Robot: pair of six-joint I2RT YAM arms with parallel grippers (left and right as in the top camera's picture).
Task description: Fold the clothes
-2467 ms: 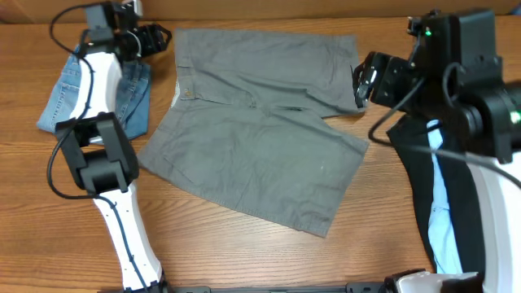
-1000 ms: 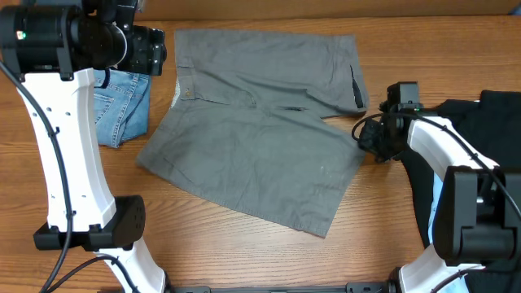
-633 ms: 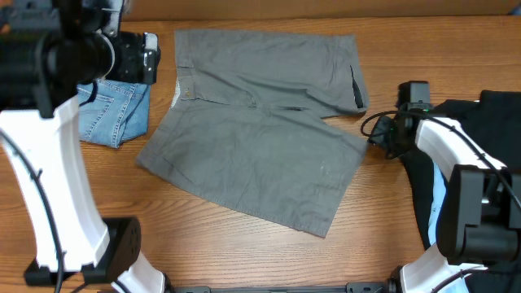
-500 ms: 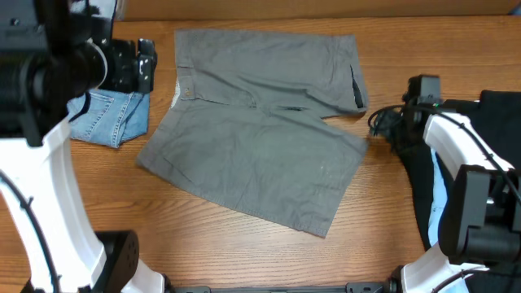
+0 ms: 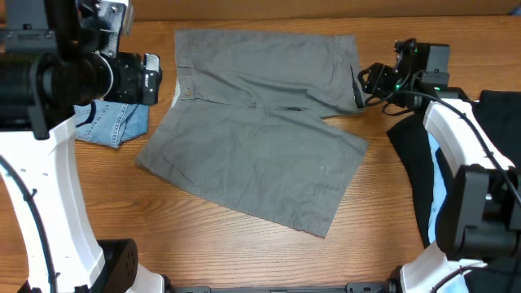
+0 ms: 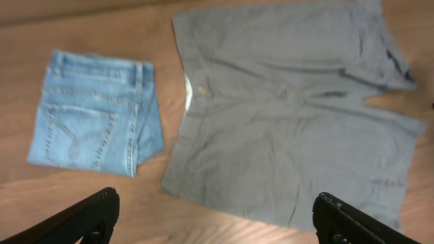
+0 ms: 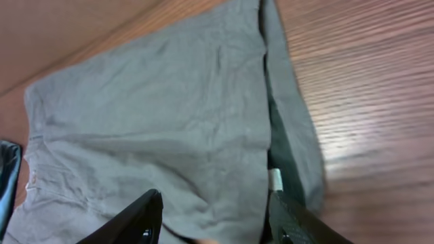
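Surface (image 5: 244, 252): one, wooden, warm reddish-brown; its flat top fills nearly the whole overhead view.
Grain: fine dark streaks running left to right, seen as close parallel lines in the right wrist view.
Finish: smooth, faint sheen.
Light: even and soft; shadows weak.
Far edge: paler tan strip (image 5: 326, 8) along the top of the overhead view; what it is cannot be told.

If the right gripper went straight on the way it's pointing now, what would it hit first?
Most likely the grey cotton shorts, at the leg hem ahead of the right gripper. Nothing else lies between; its height above the cloth is unclear.
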